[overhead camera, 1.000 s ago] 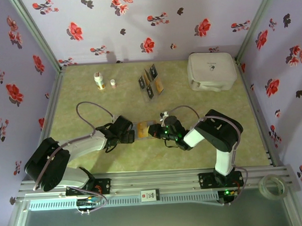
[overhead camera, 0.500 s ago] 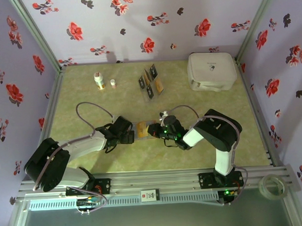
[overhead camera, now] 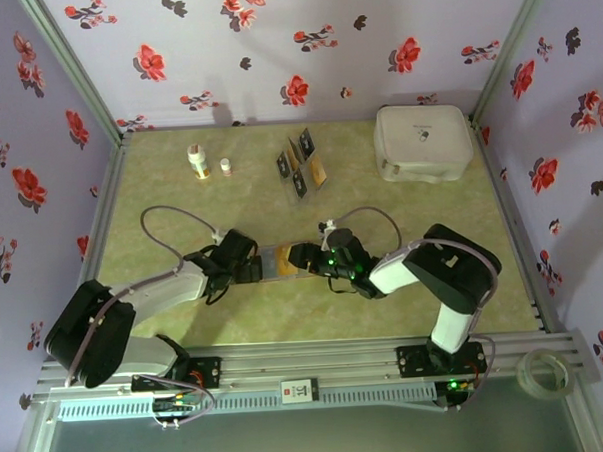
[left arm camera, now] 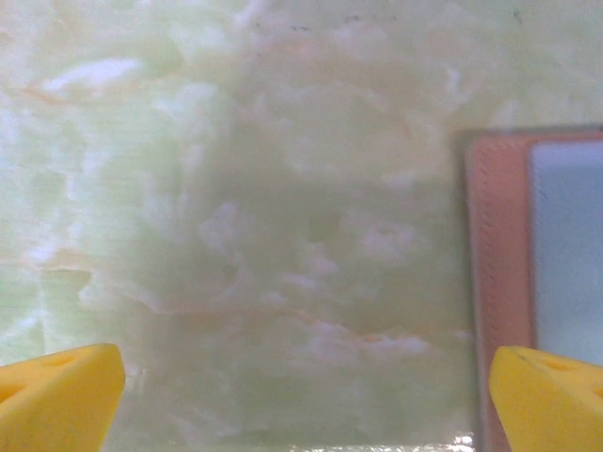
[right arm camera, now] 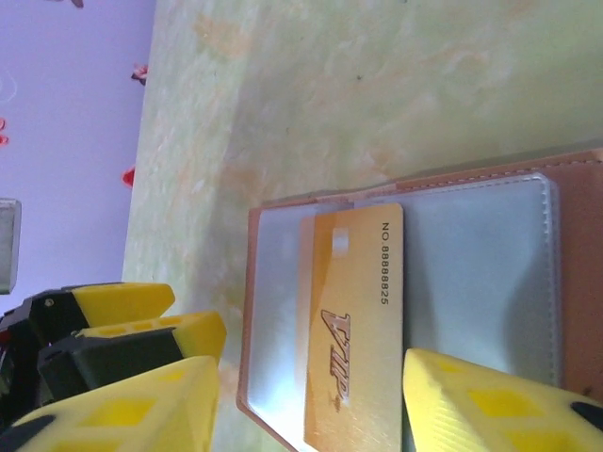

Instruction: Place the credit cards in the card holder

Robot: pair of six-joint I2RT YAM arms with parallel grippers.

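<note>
The left claw (left arm camera: 301, 403) gapes wide over bare table (left arm camera: 236, 188) and holds nothing. The holder (left arm camera: 499, 282) lies just inside its right finger, cut off by the frame's right edge. The right claw (right arm camera: 311, 405) is about half open, still opening, and empty, with a finger either side of a gold card (right arm camera: 353, 311) that sits in a clear pocket of the open holder. I cannot tell whether the fingers touch the holder. In the top view the holder lies at centre between both claws. Compared with a second ago, the left claw has drawn back leftward and more of the holder shows. Other cards (overhead camera: 301, 166) stand at upper centre.
</note>
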